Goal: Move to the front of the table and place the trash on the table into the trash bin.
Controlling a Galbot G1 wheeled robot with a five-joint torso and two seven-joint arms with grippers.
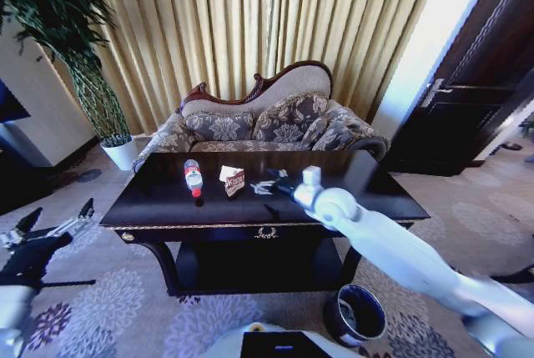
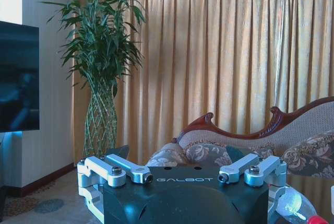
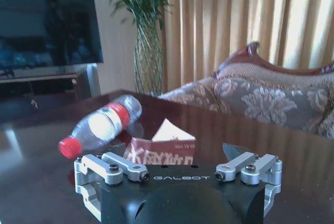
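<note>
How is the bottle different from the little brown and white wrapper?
The bottle is clear with a red cap, while the wrapper is brown and white. The bottle lies on its side; the wrapper stands up, folded. The bottle looks longer than the wrapper. Both sit on the dark table.

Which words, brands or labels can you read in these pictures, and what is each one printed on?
"GALBOT": on the left pincer body.
"GALBOT": on the right pincer body.
Bottle label: red and white, print too blurred to read.
Wrapper: white characters on red-brown, too blurred to read.
Trash bin: no readable label.
</note>
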